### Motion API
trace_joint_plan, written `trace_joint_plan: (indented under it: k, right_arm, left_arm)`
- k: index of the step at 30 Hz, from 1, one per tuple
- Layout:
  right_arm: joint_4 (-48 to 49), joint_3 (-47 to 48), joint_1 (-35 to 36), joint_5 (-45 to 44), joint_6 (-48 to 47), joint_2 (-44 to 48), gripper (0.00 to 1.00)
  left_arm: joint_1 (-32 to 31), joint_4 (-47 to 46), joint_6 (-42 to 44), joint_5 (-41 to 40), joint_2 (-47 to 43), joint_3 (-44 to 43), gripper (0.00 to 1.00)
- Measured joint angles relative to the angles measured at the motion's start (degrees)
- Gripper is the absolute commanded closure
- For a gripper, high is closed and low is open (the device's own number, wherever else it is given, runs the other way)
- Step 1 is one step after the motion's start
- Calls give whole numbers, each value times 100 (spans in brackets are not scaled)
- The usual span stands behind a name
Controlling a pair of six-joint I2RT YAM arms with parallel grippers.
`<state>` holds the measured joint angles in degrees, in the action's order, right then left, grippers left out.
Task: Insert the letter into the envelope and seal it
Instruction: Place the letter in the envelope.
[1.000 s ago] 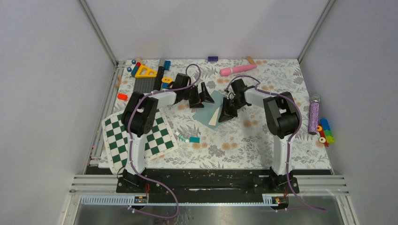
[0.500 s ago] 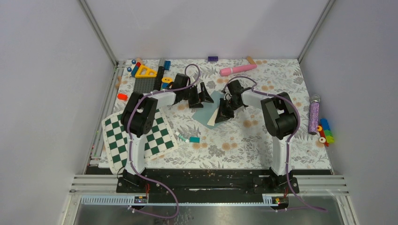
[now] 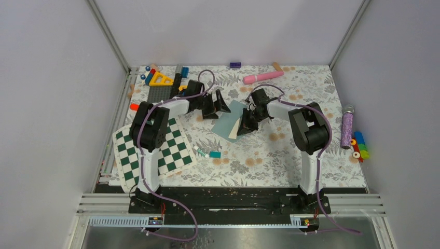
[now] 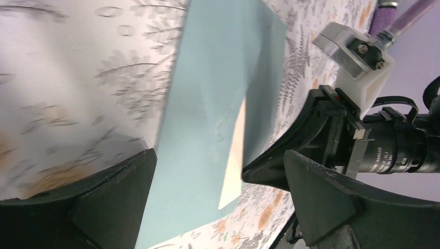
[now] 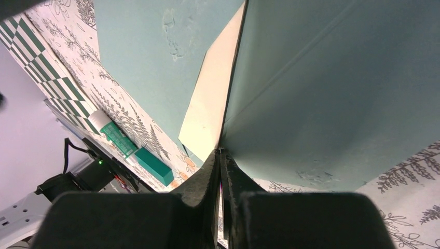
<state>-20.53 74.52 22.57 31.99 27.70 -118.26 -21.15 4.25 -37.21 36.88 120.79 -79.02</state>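
The teal envelope (image 3: 226, 123) lies flat on the floral table at mid-back. The cream letter (image 3: 237, 128) shows as a narrow strip from under the raised flap. My right gripper (image 3: 247, 124) is shut on the edge of the envelope's flap (image 5: 321, 78), holding it tilted up over the letter (image 5: 210, 109) and the envelope body (image 5: 150, 41); its jaw tips (image 5: 220, 151) meet at the flap's edge. My left gripper (image 3: 217, 106) is open and empty, low over the envelope's left side (image 4: 207, 98), with the letter (image 4: 233, 155) beyond its fingers.
A green-white checkerboard (image 3: 150, 150) lies at front left. A small teal block (image 3: 215, 154) and a green-white tube (image 3: 201, 152) lie in front of the envelope. A pink cylinder (image 3: 263, 77) is at the back, toys (image 3: 161, 80) at back left, a purple glitter tube (image 3: 346, 126) at right.
My left gripper has shifted a little left and back, off the envelope's middle. My right gripper has moved slightly left with the flap.
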Motion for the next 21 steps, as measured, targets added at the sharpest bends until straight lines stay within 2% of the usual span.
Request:
trace_joint_plan:
  k: [9, 21]
  right_arm:
    - [-2, 0, -22, -11, -111, 7, 95]
    - [-348, 352, -153, -444, -461, 46, 94]
  left_arm:
    - [614, 715, 695, -245, -382, 2, 1]
    - [107, 1032, 1152, -146, -409, 192, 1]
